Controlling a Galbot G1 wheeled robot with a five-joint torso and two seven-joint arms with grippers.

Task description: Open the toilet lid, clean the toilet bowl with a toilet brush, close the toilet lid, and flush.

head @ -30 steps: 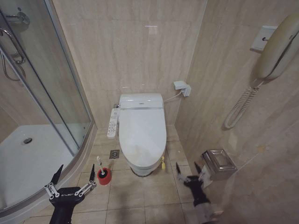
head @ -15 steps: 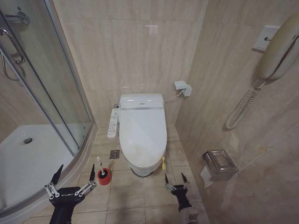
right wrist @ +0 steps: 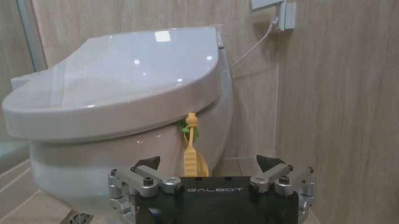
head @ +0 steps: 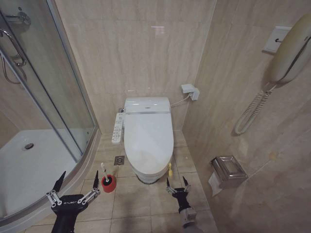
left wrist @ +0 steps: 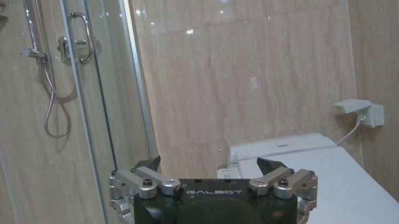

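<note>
Right gripper (head: pixel 175 185) low near the floor just off the front right of the toilet bowl (head: pixel 148 175), fingers spread, holding nothing, close to the yellow-green tag (right wrist: pixel 191 149) under the one closed toilet lid (head: pixel 148 141). Left gripper (head: pixel 77 183) spread wide and empty beside the shower enclosure (head: pixel 43 145). One toilet brush (head: pixel 106 177) upright in one red holder (head: pixel 109 186), on the floor left of the bowl.

Toilet lid (head: pixel 148 141) down (white, closed)
</note>
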